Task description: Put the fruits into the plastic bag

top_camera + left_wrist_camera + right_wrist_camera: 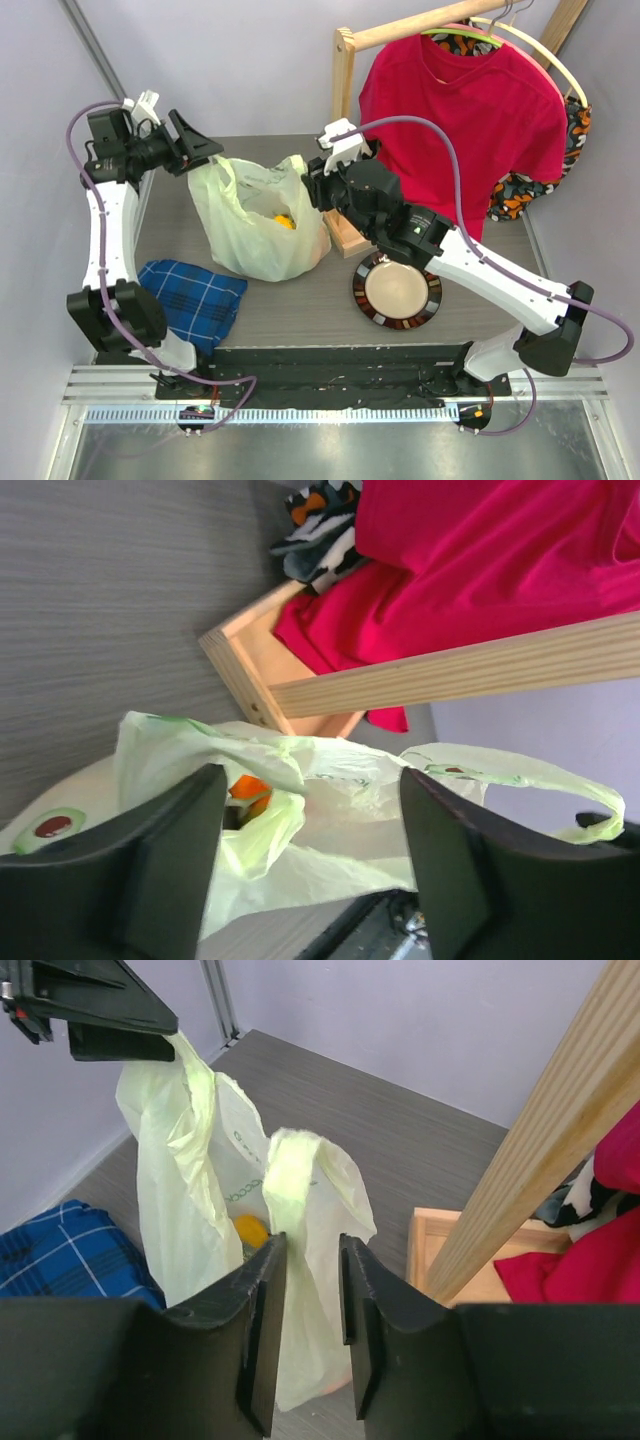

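The pale yellow-green plastic bag (262, 228) stands upright at mid-table with its mouth open. An orange fruit (284, 221) shows inside it, also in the left wrist view (248, 788); a yellow-orange piece (250, 1230) shows in the right wrist view. The other fruits are hidden. My left gripper (200, 152) is open wide at the bag's left handle (190, 1060), which reaches up to one fingertip. My right gripper (313, 1240) is open a narrow gap, with the right handle loop (293, 1160) standing just past its fingertips.
A dark round plate with a patterned rim (397, 291) lies right of the bag. A blue plaid cloth (195, 300) lies at the near left. A wooden rack (345, 90) with a red shirt (470, 110) stands close behind my right arm.
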`<state>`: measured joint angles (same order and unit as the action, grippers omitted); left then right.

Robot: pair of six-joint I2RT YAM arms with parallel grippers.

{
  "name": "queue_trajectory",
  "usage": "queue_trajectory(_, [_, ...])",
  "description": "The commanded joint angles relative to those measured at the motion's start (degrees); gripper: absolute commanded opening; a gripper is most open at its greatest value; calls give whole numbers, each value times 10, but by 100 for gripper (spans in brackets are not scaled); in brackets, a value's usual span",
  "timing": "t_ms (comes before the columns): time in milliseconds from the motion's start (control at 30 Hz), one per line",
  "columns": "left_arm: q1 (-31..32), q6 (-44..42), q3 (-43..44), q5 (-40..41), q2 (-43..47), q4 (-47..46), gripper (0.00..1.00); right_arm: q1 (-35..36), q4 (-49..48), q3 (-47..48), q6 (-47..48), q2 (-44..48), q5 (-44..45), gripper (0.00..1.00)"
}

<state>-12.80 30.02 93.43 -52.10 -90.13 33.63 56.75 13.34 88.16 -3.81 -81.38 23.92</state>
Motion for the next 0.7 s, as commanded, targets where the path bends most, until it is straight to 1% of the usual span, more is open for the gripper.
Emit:
queue_trajectory(0, [2, -30, 18, 46, 86, 12, 84, -2, -23, -1, -9, 33, 1, 40])
queue_trajectory(33, [2, -43, 17, 55, 95, 17, 86, -2, -22, -4, -11, 38, -3, 45])
queue_trajectory(67, [2, -51, 16, 79, 115, 34, 91, -2, -22, -6, -14, 43, -10, 53])
queue_trajectory(133, [2, -65, 5, 108, 137, 47, 93, -1, -22, -18, -17, 60, -14, 59])
queue_trajectory(167, [2, -78, 0, 123, 149, 52, 95, -2, -22, -24, -19, 68, -15, 63])
queue_trajectory(200, [1, -85, -6, 156, 176, 53, 96, -2, -24, -37, -22, 76, -17, 66])
queue_trajectory(267, [1, -95, -36, 190, 205, 41, 97, -2, -28, -54, -26, 105, -19, 72])
queue_trajectory(300, [2, -98, -49, 224, 239, 31, 98, -2, -29, -69, -30, 116, -17, 74])
queue_trajectory(367, [3, -99, -88, 259, 272, -2, 100, -2, -31, -84, -33, 147, -10, 78])
queue_trajectory(400, [2, -98, -99, 290, 299, -11, 100, -1, -31, -99, -36, 157, 3, 81])
queue_trajectory(467, [2, -95, -126, 321, 320, -24, 100, -3, -29, -120, -37, 183, 25, 85])
queue_trajectory(500, [2, -97, -144, 334, 340, -27, 100, -4, -23, -127, -37, 189, 52, 86])
queue_trajectory(567, [2, -109, -168, 334, 359, -44, 100, -8, -11, -148, -40, 208, 101, 88])
queue_trajectory(667, [2, -119, -210, 343, 401, -53, 100, -9, -6, -183, -45, 237, 140, 90])
